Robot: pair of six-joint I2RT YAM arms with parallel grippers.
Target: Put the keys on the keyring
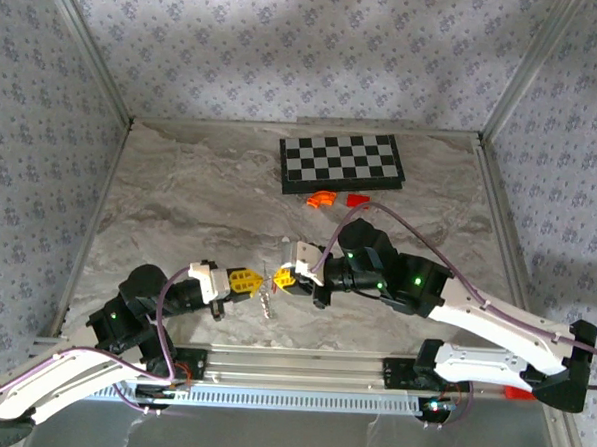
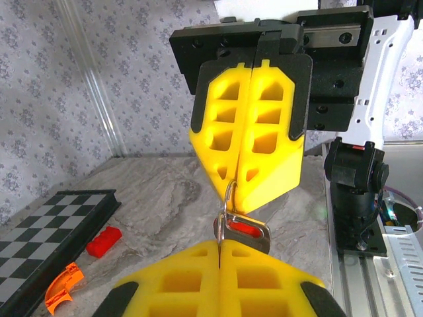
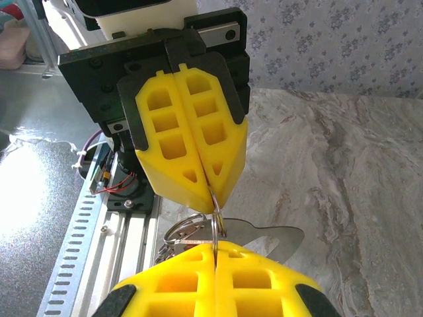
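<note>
Left end effector (image 1: 256, 281) at 9 o'clock, right end effector (image 1: 281, 279) at 3, both clenched on keyring (image 3: 215, 221). Key (image 2: 244, 230) touching ring, above bench (image 1: 180, 197). Best: hold ring steady, feed key slowly, avoid twisting.

Bright soft daylight, glare, crisp focus
</note>
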